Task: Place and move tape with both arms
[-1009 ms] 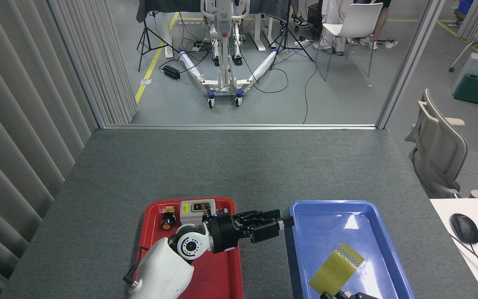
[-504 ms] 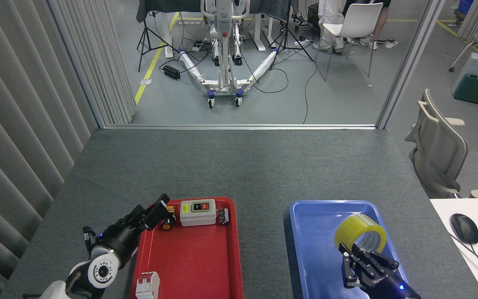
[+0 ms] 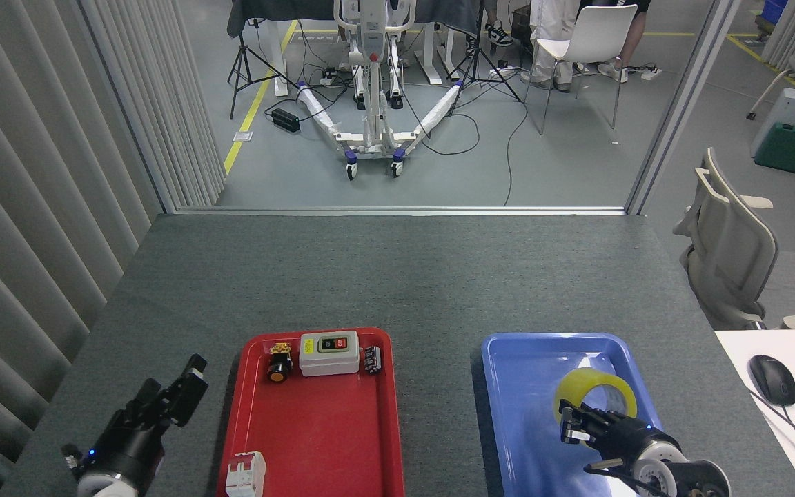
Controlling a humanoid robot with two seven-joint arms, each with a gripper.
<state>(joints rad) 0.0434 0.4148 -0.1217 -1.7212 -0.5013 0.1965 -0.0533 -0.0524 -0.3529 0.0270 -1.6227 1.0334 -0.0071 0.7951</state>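
In the blue tray (image 3: pixel 508 386) — tape (image 3: pixel 594 392) touching the right tool (image 3: pixel 577 426).

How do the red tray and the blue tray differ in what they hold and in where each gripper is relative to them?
The red tray holds several small electrical parts, among them a grey switch box; the blue tray holds only the tape. The left gripper is over the table beside the red tray, touching nothing; the right gripper is over the blue tray at the tape. Both trays are rectangular with rounded corners and lie side by side.
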